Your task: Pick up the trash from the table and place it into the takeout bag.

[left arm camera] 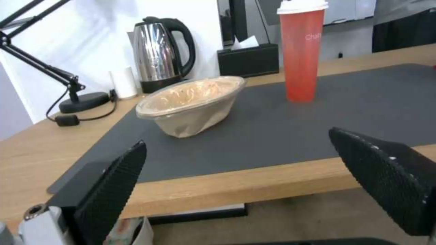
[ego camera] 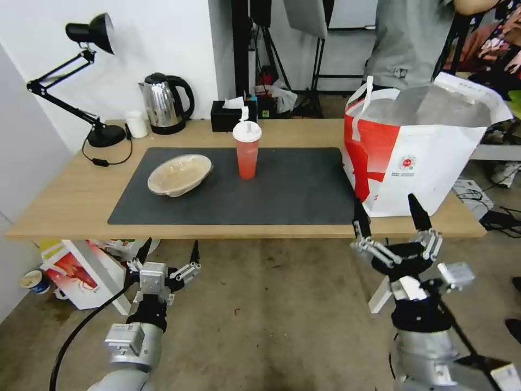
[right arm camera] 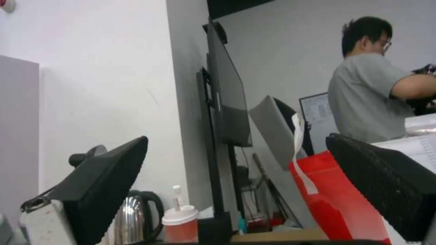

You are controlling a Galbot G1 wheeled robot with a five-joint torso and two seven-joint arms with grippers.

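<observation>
So from my end both arms are hanging just off the near edge of the table (ego camera: 65, 212). Left gripper (ego camera: 169, 254) is spread wide and empty, right gripper (ego camera: 389, 213) same, fingers wide apart right in front of the takeout bag (ego camera: 418, 157), which stands at the right end. On the dark mat (ego camera: 304, 190), the beige oval bowl (ego camera: 179, 174) sits left, the red cup (ego camera: 247, 150) upright just right of it.
</observation>
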